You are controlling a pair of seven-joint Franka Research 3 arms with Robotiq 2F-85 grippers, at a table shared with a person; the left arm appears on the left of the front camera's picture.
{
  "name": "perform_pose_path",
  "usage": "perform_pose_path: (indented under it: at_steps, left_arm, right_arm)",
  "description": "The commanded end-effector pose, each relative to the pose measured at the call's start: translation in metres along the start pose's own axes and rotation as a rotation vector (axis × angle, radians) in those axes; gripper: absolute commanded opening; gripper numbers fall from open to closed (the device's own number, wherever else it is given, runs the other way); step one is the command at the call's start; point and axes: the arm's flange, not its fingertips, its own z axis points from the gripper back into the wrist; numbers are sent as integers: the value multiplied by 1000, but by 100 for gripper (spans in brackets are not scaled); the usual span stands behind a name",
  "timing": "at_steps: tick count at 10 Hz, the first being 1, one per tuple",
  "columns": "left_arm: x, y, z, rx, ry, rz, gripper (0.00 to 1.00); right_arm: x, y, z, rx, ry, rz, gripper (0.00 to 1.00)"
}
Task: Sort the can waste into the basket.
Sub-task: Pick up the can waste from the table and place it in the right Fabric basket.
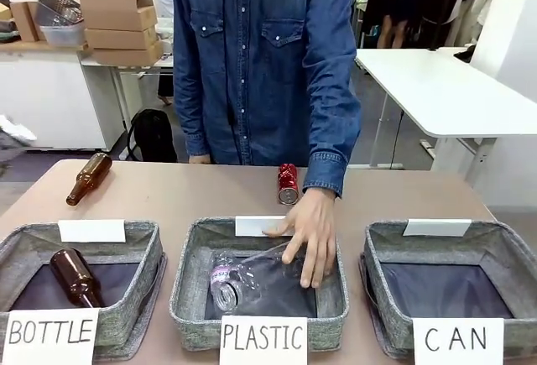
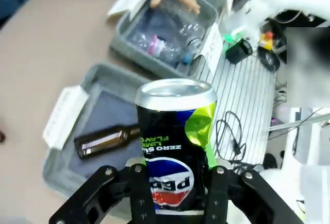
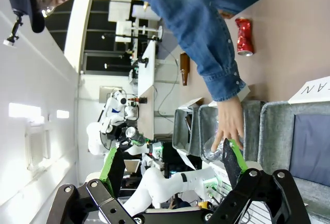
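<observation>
Clamping left pincer point(image 2: 176, 180) on dark can point(image 2: 175, 131), upright, bottle basket point(image 2: 100, 73) with brown bottle point(image 2: 105, 141) beyond it. Holding right pincer point(image 3: 172, 154) wide apart, empty. Listing red can point(image 1: 288, 184) lying on counter point(image 1: 185, 193) behind middle basket point(image 1: 186, 273), just beside person's hand point(image 1: 312, 235) pressing clear bottle point(image 1: 252, 277). Listing "CAN" basket point(image 1: 503, 252) at counter's right front.
</observation>
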Motion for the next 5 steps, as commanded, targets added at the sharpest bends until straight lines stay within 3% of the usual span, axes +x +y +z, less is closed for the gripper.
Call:
perform_pose_path:
  at_steps: [1, 3, 5]
  left_arm:
    - [-11, 0, 7, 35, 30, -24, 38]
    - [-18, 4, 9, 47, 18, -14, 38]
    - [8, 1, -14, 12, -49, 8, 38]
  right_arm:
    - [2, 1, -2, 29, -8, 26, 100]
    - [2, 1, -2, 29, -8, 26, 100]
    - [2, 1, -2, 29, -8, 26, 100]
